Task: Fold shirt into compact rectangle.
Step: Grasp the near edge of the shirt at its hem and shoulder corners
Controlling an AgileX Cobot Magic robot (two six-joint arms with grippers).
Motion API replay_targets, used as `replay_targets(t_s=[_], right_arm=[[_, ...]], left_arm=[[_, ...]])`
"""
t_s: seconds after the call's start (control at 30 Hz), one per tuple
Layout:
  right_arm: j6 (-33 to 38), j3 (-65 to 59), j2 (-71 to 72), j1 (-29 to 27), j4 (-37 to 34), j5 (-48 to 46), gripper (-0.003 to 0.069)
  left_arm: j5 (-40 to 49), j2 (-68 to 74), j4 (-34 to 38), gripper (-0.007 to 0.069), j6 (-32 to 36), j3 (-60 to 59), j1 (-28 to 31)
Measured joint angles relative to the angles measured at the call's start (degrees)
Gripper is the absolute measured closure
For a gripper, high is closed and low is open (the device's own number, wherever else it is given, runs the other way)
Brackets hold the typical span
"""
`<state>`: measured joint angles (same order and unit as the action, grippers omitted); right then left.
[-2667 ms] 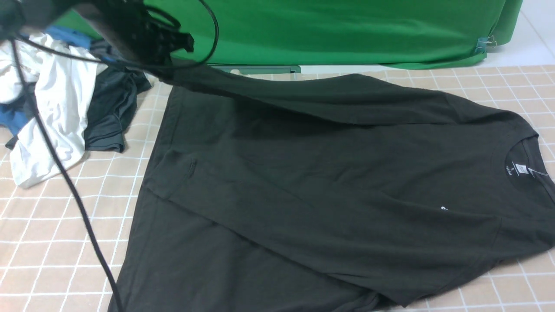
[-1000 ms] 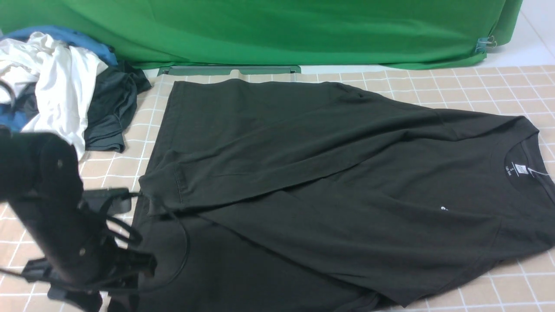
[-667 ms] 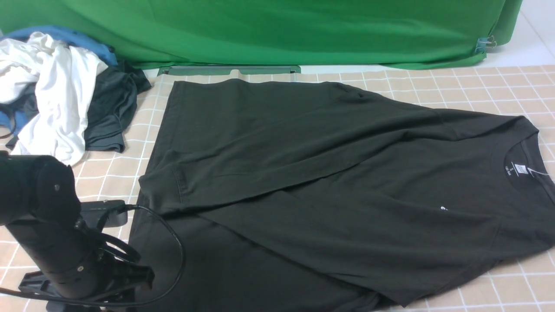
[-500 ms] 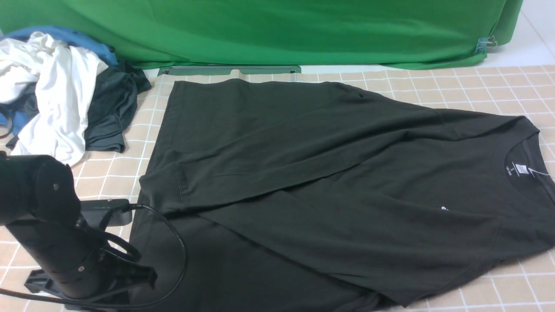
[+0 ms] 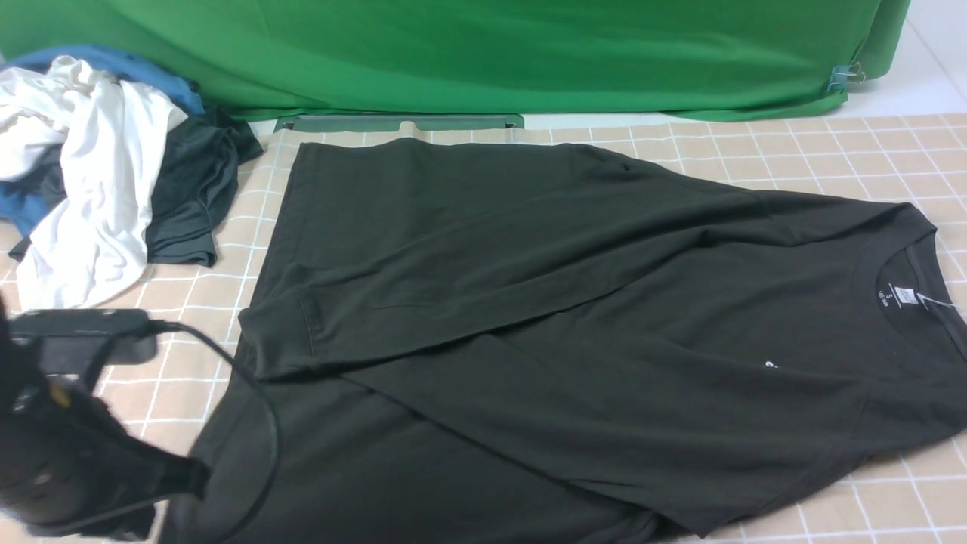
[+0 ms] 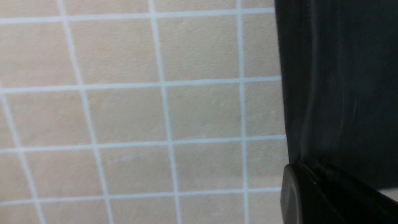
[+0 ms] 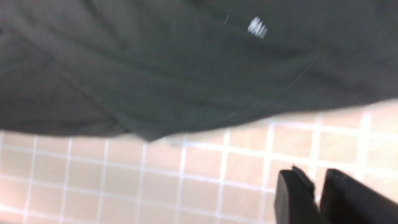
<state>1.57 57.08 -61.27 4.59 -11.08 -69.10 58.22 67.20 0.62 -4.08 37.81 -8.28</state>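
Note:
The black long-sleeved shirt lies flat on the checked table, its collar and white neck label at the right and its hem at the left. Both sleeves are folded across its body. My left gripper is at the near left corner of the hem. In the left wrist view the left gripper is shut on the shirt, whose hem edge runs into the jaws. My right gripper hovers over bare table beside the shirt near its white print. Its jaws stand a narrow gap apart and hold nothing.
A pile of clothes sits at the back left: a white garment, a dark grey garment and a blue one. A green cloth hangs behind the table. My left arm's cable loops over the hem.
My left arm laid the far sleeve across the shirt, came down to the near left hem and shut on it. It has since drawn that corner leftward and nearer.

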Motion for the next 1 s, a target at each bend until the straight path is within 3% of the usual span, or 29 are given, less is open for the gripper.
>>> replay_targets(t_s=[0.23,0.33,0.4,0.5,0.63,0.7,0.8,1.0], right_arm=[[-0.4,-8.1,-7.9,6.0,-1.6,8.0,0.0176],[-1.6,-9.6,-10.5,6.9,-0.9,10.0,0.0127],[-1.6,-9.8,-11.9,7.1,-0.3,11.2,0.0116],[-2.0,-9.9,-12.0,7.2,-0.2,13.0,0.0112],[-2.0,-9.9,-11.6,7.2,-0.1,13.8,0.0109],[-2.0,-9.9,-11.1,7.2,-0.1,14.3,0.0109],[-2.0,-9.9,-10.9,7.2,-0.1,15.5,0.0109],[-1.6,-9.9,-10.7,7.2,0.0,17.0,0.0109]], left_arm=[[2.0,-1.9,-2.3,0.0608,-2.5,0.0,0.0],[1.7,-1.9,1.1,0.0605,-1.5,0.0,0.0],[1.2,-1.9,4.0,0.0601,1.0,0.0,0.0],[-2.0,-2.0,6.2,0.0535,3.3,-1.4,0.0],[-8.5,-1.7,6.7,0.0378,6.8,-5.8,0.0],[-12.2,-0.7,9.2,0.0271,9.8,-8.3,0.0],[-15.7,2.1,12.2,0.0168,13.4,-10.8,0.0],[-18.5,9.6,13.0,0.0124,13.7,-11.2,0.0]])
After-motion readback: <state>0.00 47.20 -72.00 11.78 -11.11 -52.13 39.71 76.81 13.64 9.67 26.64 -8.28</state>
